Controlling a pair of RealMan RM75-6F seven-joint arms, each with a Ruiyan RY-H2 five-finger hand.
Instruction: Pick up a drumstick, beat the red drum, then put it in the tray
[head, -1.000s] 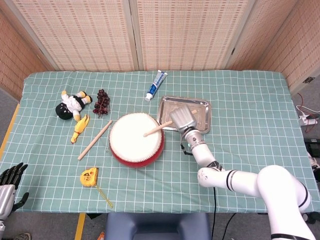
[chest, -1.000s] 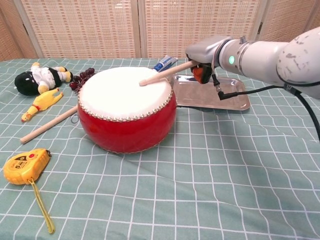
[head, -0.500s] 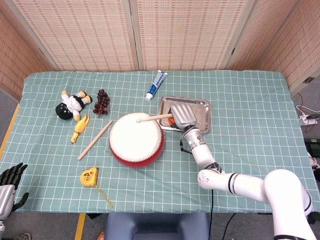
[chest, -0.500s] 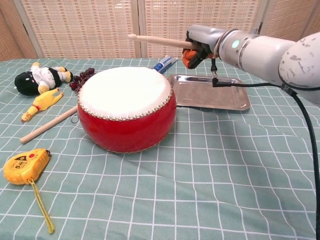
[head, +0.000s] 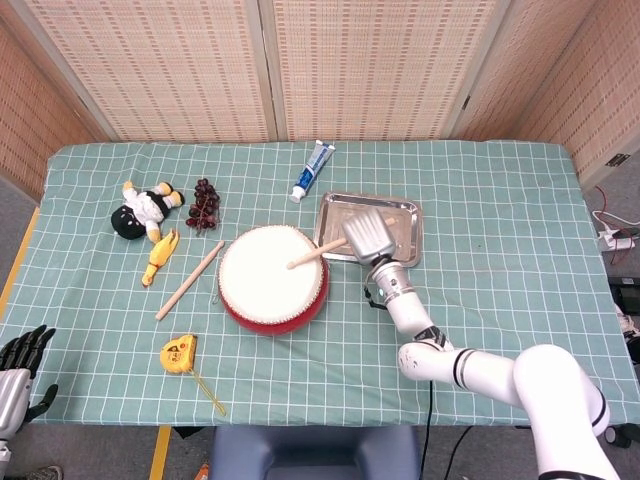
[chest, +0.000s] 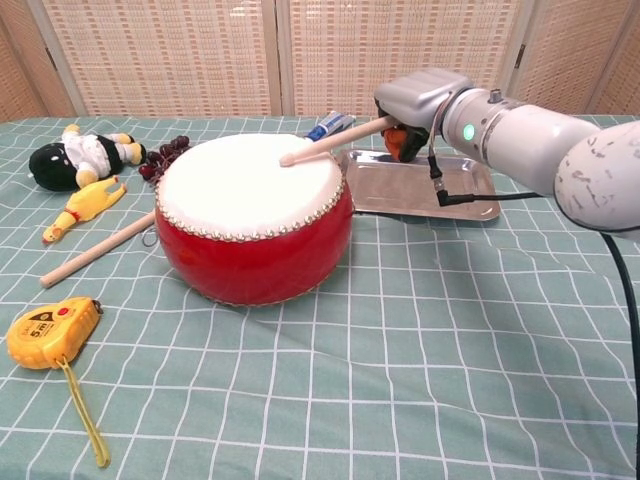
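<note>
The right hand (chest: 420, 108) was clenched around the butt of a wooden drumstick (chest: 330, 138), its fingers wrapped under the shaft so that the stick projected sideways and slightly downward toward the red drum (chest: 252, 222). That grasp at the far end appeared deliberate: it gave the stick the longest lever for a stroke and kept the bulky hand clear of the drumhead, over the near edge of the metal tray (chest: 470, 205). The rounded tip sat on or just above the white skin, toward the tray side of the drum rather than its centre; from these views I could not tell whether it actually touched. In the head view the same stick (head: 316, 254) crossed the drum's rim with the right hand (head: 367, 236) above the tray's (head: 408, 215) left portion, which I judged convenient, since the tray lay just beside the drum and the later drop-off would need only a short swing. A second drumstick (head: 189, 281) lay flat on the checked cloth, left of the drum, untouched. The left hand (head: 22, 360) hovered at the frame's corner, over the table's edge, holding nothing, its fingers loosely apart. A plush doll (head: 143, 210), rubber chicken (head: 159, 258), grapes (head: 205, 203), toothpaste tube (head: 312, 171) and yellow tape measure (head: 180, 352) lay well apart from the action.
</note>
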